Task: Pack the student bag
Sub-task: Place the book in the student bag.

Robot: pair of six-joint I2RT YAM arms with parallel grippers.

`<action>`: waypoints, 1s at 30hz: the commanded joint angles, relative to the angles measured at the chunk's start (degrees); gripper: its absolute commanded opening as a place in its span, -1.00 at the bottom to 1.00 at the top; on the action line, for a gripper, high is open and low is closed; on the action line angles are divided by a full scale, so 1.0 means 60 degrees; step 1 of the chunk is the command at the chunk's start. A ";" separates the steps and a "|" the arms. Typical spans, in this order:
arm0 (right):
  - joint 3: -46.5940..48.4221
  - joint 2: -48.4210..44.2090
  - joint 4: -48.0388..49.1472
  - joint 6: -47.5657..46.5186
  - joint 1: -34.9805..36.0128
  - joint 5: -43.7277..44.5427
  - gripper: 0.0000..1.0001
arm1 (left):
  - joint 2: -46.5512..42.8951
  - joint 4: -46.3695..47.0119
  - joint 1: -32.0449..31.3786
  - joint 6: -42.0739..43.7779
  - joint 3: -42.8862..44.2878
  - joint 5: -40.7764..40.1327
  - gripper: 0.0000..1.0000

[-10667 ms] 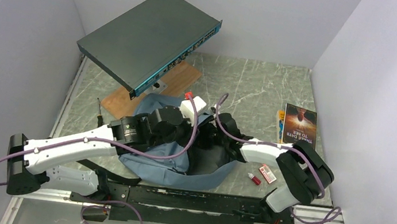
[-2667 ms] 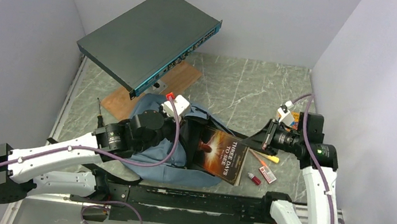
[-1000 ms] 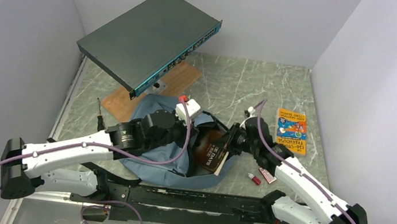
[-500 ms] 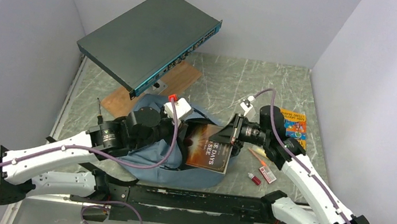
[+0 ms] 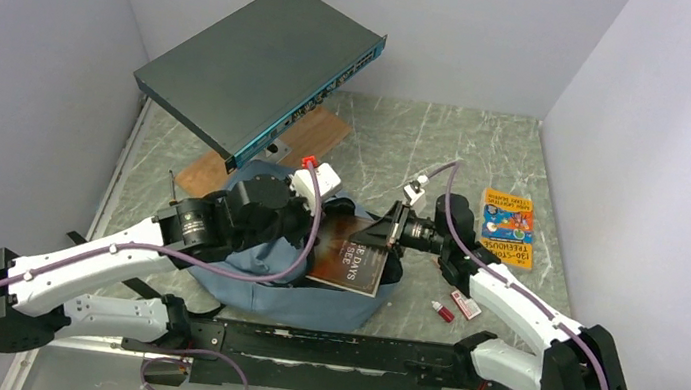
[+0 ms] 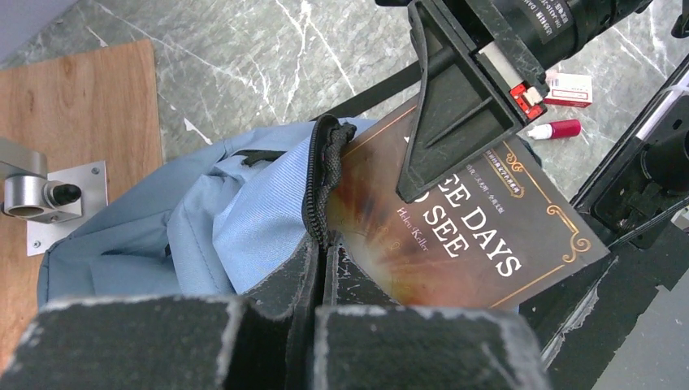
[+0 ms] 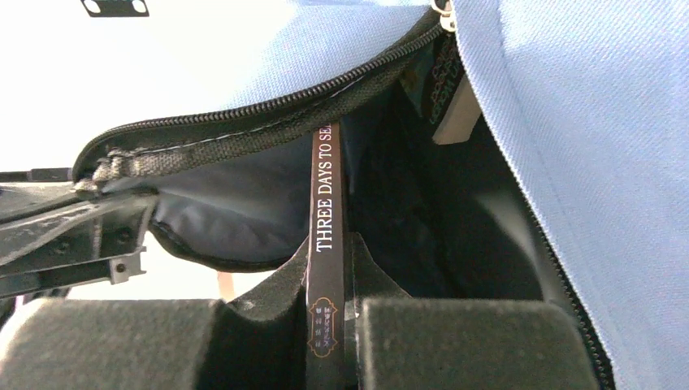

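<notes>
The student bag (image 5: 254, 284), blue-grey fabric with a black zipper, lies in front of the arm bases; it also shows in the left wrist view (image 6: 236, 219). My left gripper (image 5: 313, 239) is shut on the bag's zipper edge (image 6: 321, 187) and holds the mouth open. My right gripper (image 5: 383, 234) is shut on a dark book, "Three Days to See" (image 5: 349, 264), gripping its spine (image 7: 325, 203). One end of the book is inside the bag's mouth and the rest sticks out to the right (image 6: 471, 236). The bag's dark inside (image 7: 406, 219) lies behind the spine.
A flat dark grey metal box (image 5: 257, 67) hangs tilted over a wooden board (image 5: 303, 141) at the back left. A colourful book (image 5: 507, 226) lies at the right. A small red-capped bottle (image 5: 444, 312) and a red-white box (image 5: 465, 305) lie near the front right.
My right gripper brought the dark book from the table's right side and has shut on its spine and raised it at the bag's mouth. My left gripper still holds the zipper edge.
</notes>
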 commanded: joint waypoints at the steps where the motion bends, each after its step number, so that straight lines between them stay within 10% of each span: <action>1: 0.0438 0.0216 -0.0116 -0.1107 -0.0003 0.2479 -1.00 | -0.0112 0.1676 -0.0156 0.0028 0.1107 0.0882 -1.00; 6: 0.0517 0.0492 -0.1197 -0.2257 0.0000 0.3099 -1.00 | -0.0133 0.1957 -0.0164 0.0056 0.1297 0.0698 -1.00; 22: 0.1033 0.2688 0.3037 -0.0165 0.1548 0.3207 -1.00 | -0.0086 0.3044 -0.0170 -0.0934 0.0299 0.1551 -1.00; 26: 0.1153 0.3481 0.2302 -0.0571 0.1791 0.3776 0.00 | -0.0144 0.3247 -0.0171 -0.1120 -0.0046 0.1224 -1.00; 30: 0.0111 0.2985 0.2038 -0.0619 0.1668 0.3687 0.53 | -0.0074 0.3043 -0.0178 -0.0989 -0.0184 0.1193 -1.00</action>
